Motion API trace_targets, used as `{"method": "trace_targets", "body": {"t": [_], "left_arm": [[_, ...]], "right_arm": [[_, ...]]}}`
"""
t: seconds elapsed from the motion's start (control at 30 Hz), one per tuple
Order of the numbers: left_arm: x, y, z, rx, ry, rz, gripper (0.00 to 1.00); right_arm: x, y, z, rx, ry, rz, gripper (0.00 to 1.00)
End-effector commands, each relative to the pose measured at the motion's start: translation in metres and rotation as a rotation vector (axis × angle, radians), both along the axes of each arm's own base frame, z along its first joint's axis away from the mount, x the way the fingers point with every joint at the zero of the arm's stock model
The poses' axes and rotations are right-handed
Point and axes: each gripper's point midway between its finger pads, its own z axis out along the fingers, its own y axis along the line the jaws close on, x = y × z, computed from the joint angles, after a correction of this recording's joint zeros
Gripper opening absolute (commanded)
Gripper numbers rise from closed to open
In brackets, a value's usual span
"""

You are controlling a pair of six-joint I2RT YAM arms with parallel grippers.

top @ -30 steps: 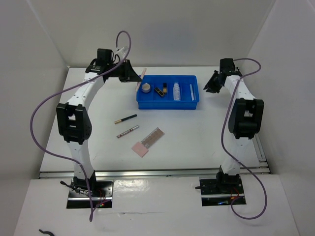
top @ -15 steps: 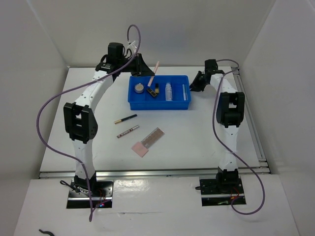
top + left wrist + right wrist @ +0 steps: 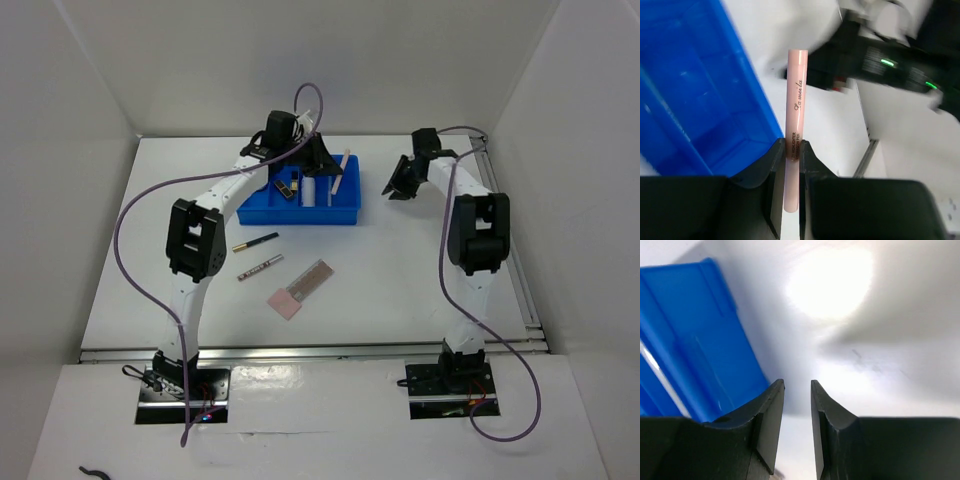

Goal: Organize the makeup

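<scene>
Pinching the pink pencil (image 3: pixel 796 90) low on its barrel, the left gripper (image 3: pixel 792 156) hung over the right end of the blue tray (image 3: pixel 300 215), the pencil's free end reaching toward the tray's far right corner. The right gripper (image 3: pixel 797 390), jaws a narrow slit apart and empty, sat just right of the tray. A black-gold pencil (image 3: pixel 256 241), a second slim pencil (image 3: pixel 260 266) and the flat pink palette (image 3: pixel 299 289) lay on open table (image 3: pixel 400 270) in front of the tray
</scene>
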Motion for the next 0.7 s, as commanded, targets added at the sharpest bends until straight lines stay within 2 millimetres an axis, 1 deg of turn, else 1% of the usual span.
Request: {"method": "trace_targets", "body": {"t": [0.0, 0.03, 0.07, 0.1, 0.13, 0.17, 0.2, 0.23, 0.27, 0.3, 0.33, 0.37, 0.4, 0.43, 0.47, 0.5, 0.53, 0.57, 0.6, 0.63, 0.67], "left_arm": [[0.022, -0.001, -0.003, -0.028, 0.024, 0.144, 0.0], [0.027, -0.001, -0.007, -0.032, 0.023, 0.163, 0.0], [0.027, -0.004, -0.018, -0.008, 0.05, 0.195, 0.0], [0.028, -0.01, -0.025, 0.005, 0.057, 0.199, 0.0], [0.032, -0.009, -0.029, 0.013, 0.068, 0.219, 0.0], [0.039, -0.007, -0.027, 0.021, 0.056, 0.245, 0.0], [0.037, -0.013, -0.032, 0.022, 0.075, 0.251, 0.0], [0.039, -0.014, -0.032, 0.014, 0.083, 0.257, 0.0], [0.043, -0.014, -0.032, 0.016, 0.074, 0.271, 0.0], [0.045, -0.018, -0.038, 0.02, 0.082, 0.282, 0.02], [0.047, -0.017, -0.038, 0.035, 0.092, 0.296, 0.07], [0.049, -0.016, -0.041, 0.042, 0.095, 0.305, 0.24], [0.052, -0.017, -0.049, 0.047, 0.103, 0.305, 0.33], [0.053, -0.016, -0.048, 0.05, 0.1, 0.313, 0.41], [0.054, -0.017, -0.048, 0.051, 0.102, 0.313, 0.46], [0.055, -0.018, -0.044, 0.046, 0.094, 0.313, 0.59], [0.055, -0.017, -0.052, 0.056, 0.109, 0.313, 0.71], [0.056, -0.018, -0.047, 0.05, 0.101, 0.313, 0.76], [0.057, -0.016, -0.043, 0.06, 0.073, 0.311, 0.79], [0.055, -0.015, -0.039, 0.066, 0.064, 0.306, 0.9], [0.053, -0.013, -0.026, 0.066, 0.042, 0.301, 0.91]], "right_arm": [[-0.012, -0.028, 0.066, -0.065, -0.136, -0.058, 0.36], [-0.025, -0.033, 0.075, -0.064, -0.153, -0.068, 0.36], [-0.033, -0.035, 0.078, -0.068, -0.153, -0.082, 0.36], [-0.046, -0.036, 0.087, -0.066, -0.168, -0.082, 0.36], [-0.051, -0.042, 0.09, -0.074, -0.173, -0.097, 0.37], [-0.056, -0.043, 0.093, -0.074, -0.177, -0.098, 0.37], [-0.061, -0.047, 0.097, -0.079, -0.185, -0.1, 0.37], [-0.067, -0.048, 0.11, -0.077, -0.214, -0.101, 0.37], [-0.075, -0.05, 0.106, -0.091, -0.199, -0.099, 0.37], [-0.08, -0.056, 0.108, -0.098, -0.195, -0.103, 0.37], [-0.086, -0.06, 0.115, -0.098, -0.205, -0.114, 0.37], [-0.089, -0.061, 0.12, -0.098, -0.209, -0.115, 0.37], [-0.092, -0.065, 0.122, -0.105, -0.215, -0.117, 0.37], [-0.095, -0.069, 0.126, -0.106, -0.219, -0.127, 0.37], [-0.098, -0.07, 0.134, -0.111, -0.236, -0.119, 0.37], [-0.099, -0.07, 0.138, -0.111, -0.247, -0.12, 0.37], [-0.099, -0.076, 0.142, -0.127, -0.258, -0.13, 0.37], [-0.103, -0.076, 0.145, -0.127, -0.258, -0.13, 0.37], [-0.103, -0.076, 0.145, -0.127, -0.258, -0.13, 0.37], [-0.106, -0.078, 0.147, -0.139, -0.261, -0.129, 0.37], [-0.107, -0.078, 0.151, -0.139, -0.27, -0.129, 0.37]]}}
